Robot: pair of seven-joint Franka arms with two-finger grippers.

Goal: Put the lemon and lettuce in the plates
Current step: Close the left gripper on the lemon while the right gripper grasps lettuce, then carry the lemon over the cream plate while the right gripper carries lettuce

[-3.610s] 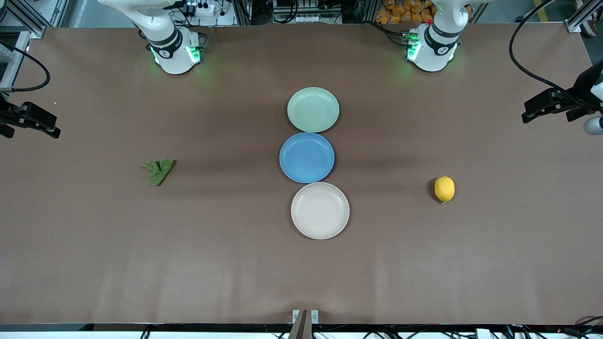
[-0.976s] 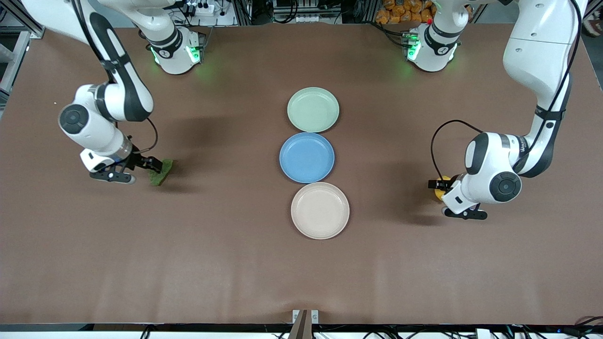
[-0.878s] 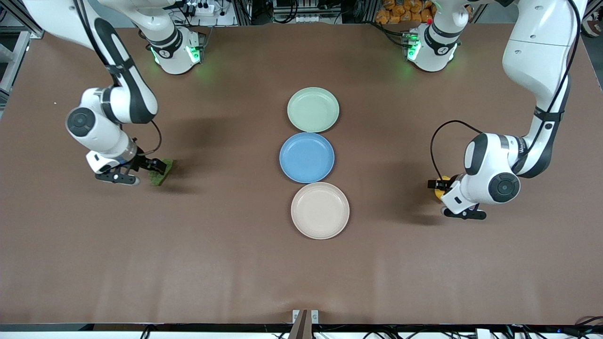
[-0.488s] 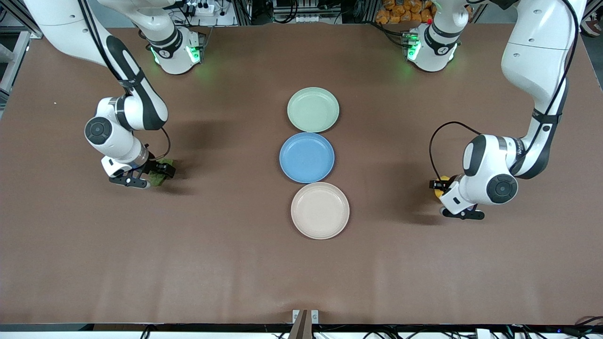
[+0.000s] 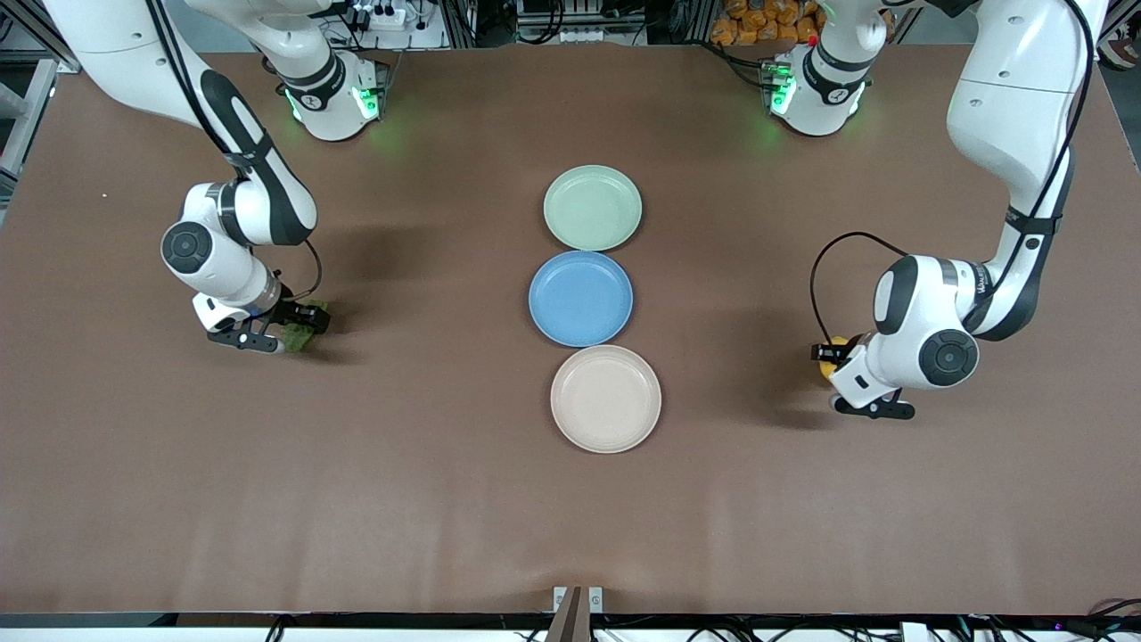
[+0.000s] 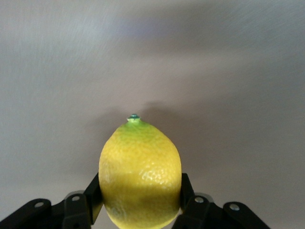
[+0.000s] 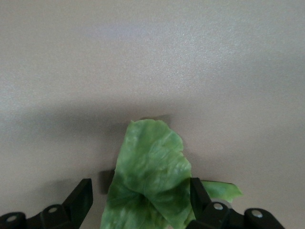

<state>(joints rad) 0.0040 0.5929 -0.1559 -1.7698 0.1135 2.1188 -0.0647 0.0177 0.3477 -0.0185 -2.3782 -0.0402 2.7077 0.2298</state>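
Note:
The yellow lemon (image 5: 835, 344) sits toward the left arm's end of the table. My left gripper (image 5: 831, 361) is down on it. In the left wrist view both fingers press the sides of the lemon (image 6: 139, 167), so the left gripper (image 6: 140, 198) is shut on it. The green lettuce (image 5: 301, 337) lies on the table toward the right arm's end. My right gripper (image 5: 290, 332) is low over it. In the right wrist view the lettuce (image 7: 150, 162) lies between the fingers of the open right gripper (image 7: 140, 200), with a gap at one finger. The mint plate (image 5: 593, 208) and the beige plate (image 5: 606, 399) are empty.
A blue plate (image 5: 580, 298) lies between the mint and beige plates in the middle of the table, touching both. The three plates form a line running toward the front camera. Brown table surface (image 5: 446, 499) surrounds them.
My right gripper has moved over the lettuce and now straddles it. My left gripper has come down onto the lemon. The plates have not moved.

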